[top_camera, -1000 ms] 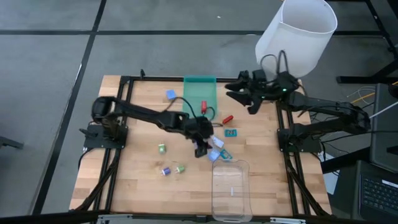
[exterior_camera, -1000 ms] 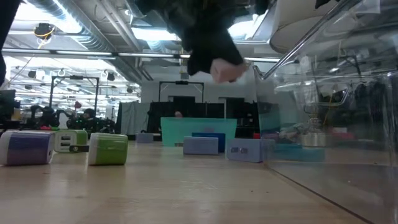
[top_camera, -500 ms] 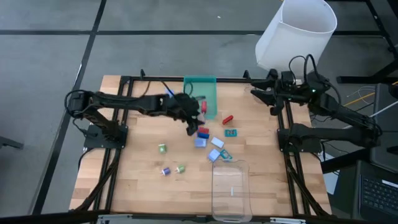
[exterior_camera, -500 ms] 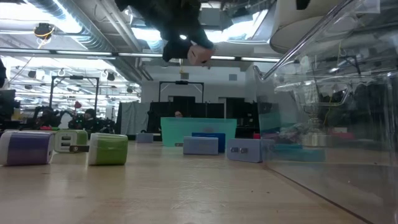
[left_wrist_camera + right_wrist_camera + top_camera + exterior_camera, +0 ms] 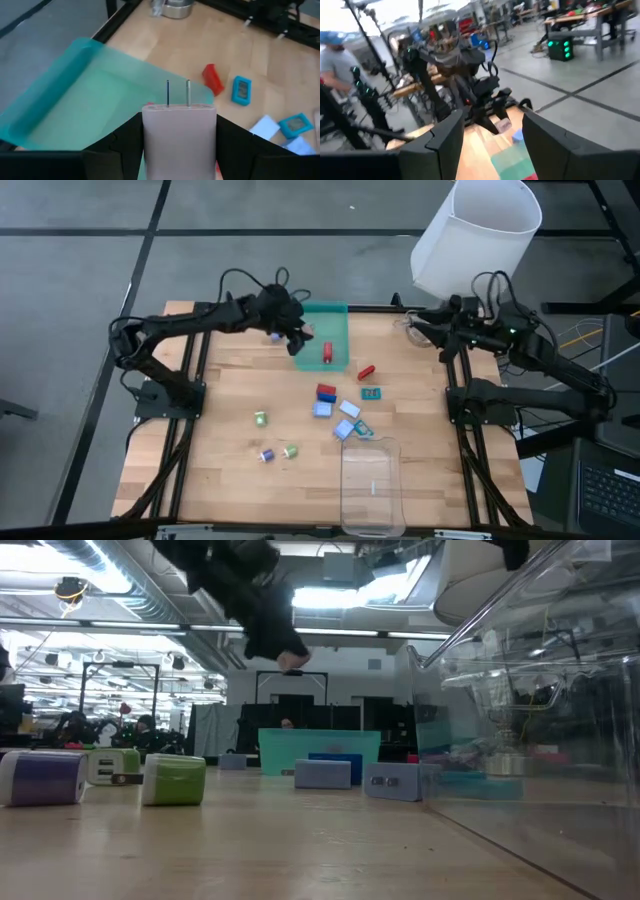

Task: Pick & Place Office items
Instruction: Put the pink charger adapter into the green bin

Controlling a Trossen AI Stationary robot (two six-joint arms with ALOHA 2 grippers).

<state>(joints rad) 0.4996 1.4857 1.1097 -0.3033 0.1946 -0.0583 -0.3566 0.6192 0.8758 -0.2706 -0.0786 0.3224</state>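
My left gripper (image 5: pixel 297 337) hovers over the near-left part of the green tray (image 5: pixel 322 330) at the table's far edge, shut on a pink plug block (image 5: pixel 179 135) with two metal prongs (image 5: pixel 177 93). In the low view the block (image 5: pixel 292 661) hangs high above the table. A red piece (image 5: pixel 327 353) lies in the tray. Other office items lie on the wood mid-table: a red-and-blue cube (image 5: pixel 326 392), flat teal pieces (image 5: pixel 371 393), a red piece (image 5: pixel 366 371) and green cubes (image 5: pixel 260 418). My right gripper (image 5: pixel 420 328) waits open and empty at the far right edge. My left gripper pinches the pink block by its two opposite side faces (image 5: pixel 148 137) between the two fingers (image 5: pixel 125 145). The fingers slant downward over the tray, and the prongs stick out ahead of them. The block is lifted clear, above the tray's floor.
A clear plastic tray (image 5: pixel 371 485) stands at the near edge. A white bin (image 5: pixel 475 235) stands beyond the far right corner. A purple cube (image 5: pixel 42 778) and a green cube (image 5: pixel 175 780) sit near the low camera. Black frame rails run along both table sides.
My left gripper has carried the pink block up from the cluster mid-table and toward the far edge, and now stands over the green tray. My right gripper has drawn back toward the right edge and tipped up to level.
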